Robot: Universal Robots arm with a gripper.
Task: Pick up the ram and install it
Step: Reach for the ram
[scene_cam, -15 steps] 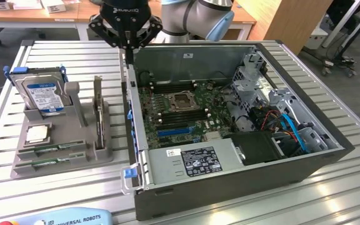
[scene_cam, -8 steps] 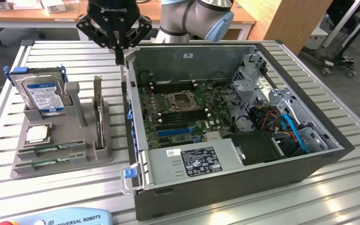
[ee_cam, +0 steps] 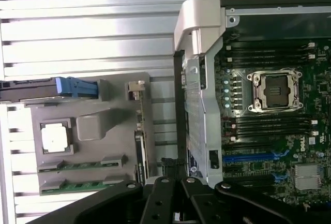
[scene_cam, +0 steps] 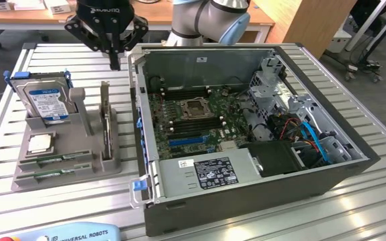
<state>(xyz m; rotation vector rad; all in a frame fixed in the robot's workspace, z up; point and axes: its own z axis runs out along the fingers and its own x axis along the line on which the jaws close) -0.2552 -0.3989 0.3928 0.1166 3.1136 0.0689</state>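
Observation:
Two ram sticks, thin and green, stand on edge in the front slots of a grey holder. One ram stick sits just behind the other. My gripper hangs high over the far part of the table, between the holder and the open computer case. It is well away from the ram, and its fingers are shut with nothing between them. Inside the case, the motherboard shows black memory slots on both sides of the CPU socket.
The holder also carries a silver-and-blue hard drive standing upright, a CPU chip and an upright card. A blue slot lies on the motherboard. The case wall rises beside the holder. A teach pendant lies at the table's near edge.

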